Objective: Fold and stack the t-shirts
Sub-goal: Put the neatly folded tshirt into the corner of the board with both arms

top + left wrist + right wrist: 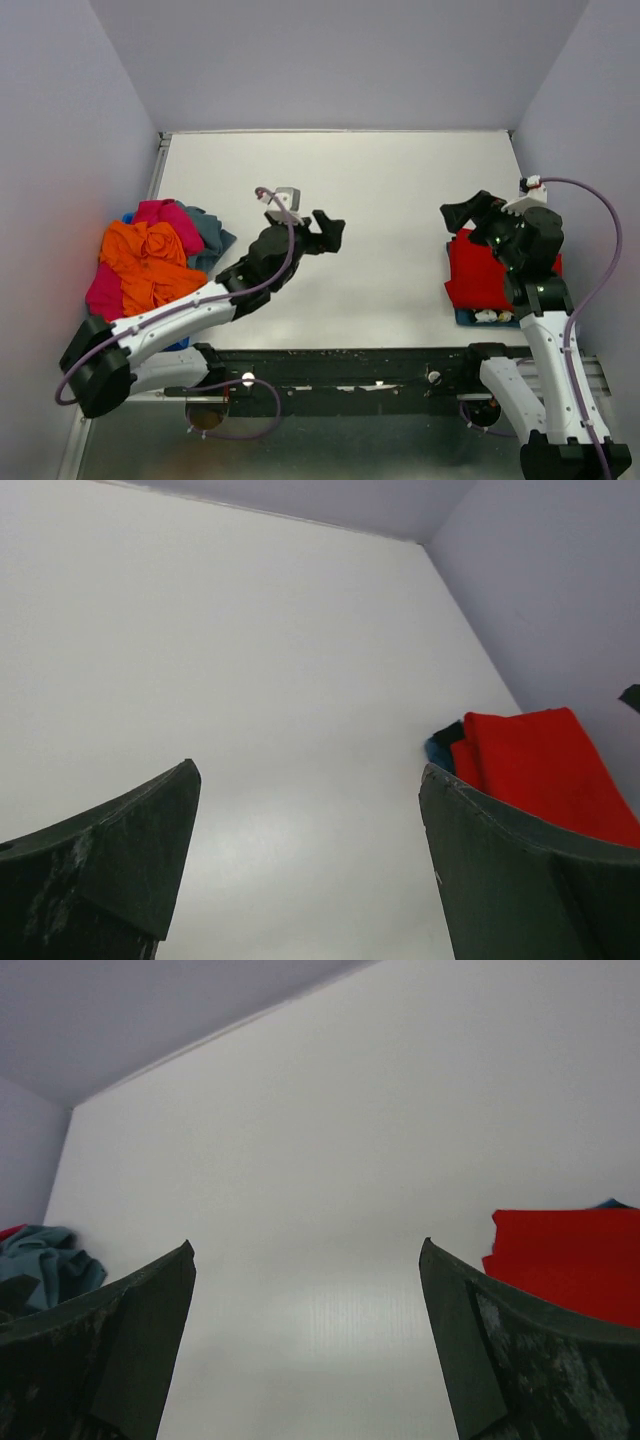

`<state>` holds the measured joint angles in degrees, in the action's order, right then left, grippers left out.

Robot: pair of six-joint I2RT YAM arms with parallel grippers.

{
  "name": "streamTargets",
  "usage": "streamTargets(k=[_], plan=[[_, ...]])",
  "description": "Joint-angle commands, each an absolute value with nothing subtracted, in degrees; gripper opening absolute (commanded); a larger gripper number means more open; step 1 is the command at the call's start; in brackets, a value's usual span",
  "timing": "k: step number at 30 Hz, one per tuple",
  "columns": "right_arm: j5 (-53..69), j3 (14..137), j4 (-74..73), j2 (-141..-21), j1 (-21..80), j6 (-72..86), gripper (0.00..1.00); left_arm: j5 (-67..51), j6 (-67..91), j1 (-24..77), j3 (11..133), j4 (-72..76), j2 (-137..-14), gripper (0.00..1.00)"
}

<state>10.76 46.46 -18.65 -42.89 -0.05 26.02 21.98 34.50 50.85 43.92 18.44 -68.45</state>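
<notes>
Both left fingers (110,850) and right fingers (110,1340) spread wide; red t-shirt (480,270) folded flat, orange t-shirt (150,255) crumpled.

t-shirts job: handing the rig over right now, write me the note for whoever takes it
Left gripper: open, empty, over the middle of the white table.
Right gripper: open, empty, at the far-left corner of the stack.
Done: a folded bright red cloth t-shirt tops the stack on the right. A blue cloth edge and a black floral-print edge peek out beneath it.
Left to do: the crumpled heap on the left, with the orange t-shirt on top, and the magenta-pink t-shirt and teal-grey t-shirt around it. Fold each and add it to the stack.
</notes>
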Motion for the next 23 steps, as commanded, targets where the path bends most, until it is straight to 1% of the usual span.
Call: streamTargets(k=[1, 6, 10, 14, 23], plan=[[17.7, 40.5, -13.5, -39.3, 2.5, 25.5, 1.0, 32.2, 27.5, 50.7, 31.8, 12.7, -53.7, 0.99], [16.4, 36.5, -15.2, -34.9, 2.6, 24.6, 1.0, 33.5, 26.1, 50.5, 19.5, 15.2, -37.2, 0.99], [17.0, 35.3, -15.5, -32.8, 2.6, 24.8, 1.0, 33.7, 25.3, 50.5, 15.3, 14.8, -29.0, 0.99], [16.7, 35.0, -15.8, -32.4, 2.6, 24.9, 1.0, 33.5, 24.4, 50.5, 13.8, 13.1, -26.2, 0.99], [14.9, 35.2, -17.0, -32.8, 2.6, 25.1, 1.0, 34.4, 23.7, 50.5, 12.9, 12.7, -26.3, 0.99]])
